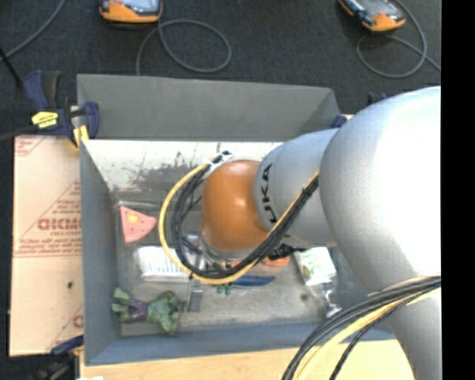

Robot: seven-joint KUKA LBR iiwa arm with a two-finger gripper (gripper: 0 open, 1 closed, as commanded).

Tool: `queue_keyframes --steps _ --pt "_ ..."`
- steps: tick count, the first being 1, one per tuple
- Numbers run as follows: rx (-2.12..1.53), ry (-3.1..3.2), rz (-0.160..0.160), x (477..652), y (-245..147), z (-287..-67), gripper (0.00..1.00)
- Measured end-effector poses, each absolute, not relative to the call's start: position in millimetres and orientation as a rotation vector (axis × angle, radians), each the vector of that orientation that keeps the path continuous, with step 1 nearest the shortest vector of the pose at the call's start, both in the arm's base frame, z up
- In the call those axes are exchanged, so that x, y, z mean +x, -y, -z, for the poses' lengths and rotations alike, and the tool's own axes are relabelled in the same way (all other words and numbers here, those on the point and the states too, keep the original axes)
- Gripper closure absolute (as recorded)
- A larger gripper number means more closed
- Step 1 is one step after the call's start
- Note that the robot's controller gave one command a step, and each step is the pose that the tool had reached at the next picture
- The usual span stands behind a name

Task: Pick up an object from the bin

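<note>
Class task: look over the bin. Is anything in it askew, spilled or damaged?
Nothing looks spilled or damaged. Only the green toy figure lies flat in the bin's near left corner, ordinary for loose things.

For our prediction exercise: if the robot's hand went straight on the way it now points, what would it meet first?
Likely the bare bin floor beside the green toy figure, though depth is unclear.

Dark floor point(282, 41), looping black cables point(194, 68), two orange-grey devices point(130, 9).
</note>
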State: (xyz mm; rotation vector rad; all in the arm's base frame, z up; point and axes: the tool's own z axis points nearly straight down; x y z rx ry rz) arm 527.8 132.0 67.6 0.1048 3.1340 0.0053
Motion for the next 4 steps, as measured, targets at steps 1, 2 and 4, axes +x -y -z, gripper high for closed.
queue_keyframes --steps 1,2,4 --pt "-0.09 -3.133 -0.001 543.6 -131.4 -70.4 0.0" --pt "0.104 -3.133 -0.007 528.3 -131.2 -67.8 1.0" --pt "0.105 -3.137 -0.005 527.0 -130.9 -71.1 1.0"
